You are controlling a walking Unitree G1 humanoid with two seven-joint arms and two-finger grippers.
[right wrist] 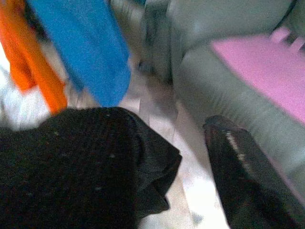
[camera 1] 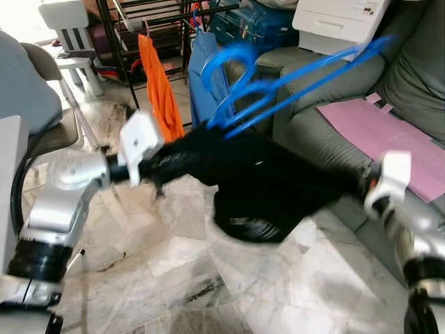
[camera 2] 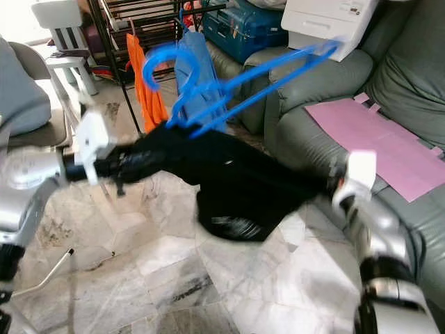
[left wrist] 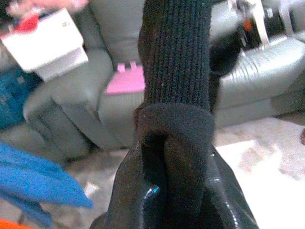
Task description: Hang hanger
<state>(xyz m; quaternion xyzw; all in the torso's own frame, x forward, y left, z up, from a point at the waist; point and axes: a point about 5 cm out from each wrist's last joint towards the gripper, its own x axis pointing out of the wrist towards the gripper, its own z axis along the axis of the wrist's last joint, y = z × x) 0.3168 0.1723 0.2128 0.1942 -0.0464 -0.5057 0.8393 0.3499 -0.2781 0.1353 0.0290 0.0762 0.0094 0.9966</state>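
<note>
Blue plastic, thin and glossy, forms the hanger (camera 1: 278,83): a curled hook and long sloping arms, blurred, rising out of a black knitted garment (camera 1: 257,184) stretched between both arms above the marble floor (camera 1: 174,278). In the left eye view the left gripper (camera 1: 156,167) meets one end of the cloth and the right gripper (camera 1: 361,184) the other; the hanger sits above, between them, nearer the left. Behind stand a grey leather sofa (camera 1: 410,76) with a pink sheet (camera 1: 389,132), and orange cloth (camera 1: 158,90) and blue cloth (camera 1: 201,76) on a rack.

The left wrist view shows ribbed knit (left wrist: 176,52) and soft fleece bunched between the jaws, clamped on it.

The right wrist view shows the dark knit (right wrist: 71,167) beside one black finger (right wrist: 248,176); whether those jaws are closed, I cannot tell.
</note>
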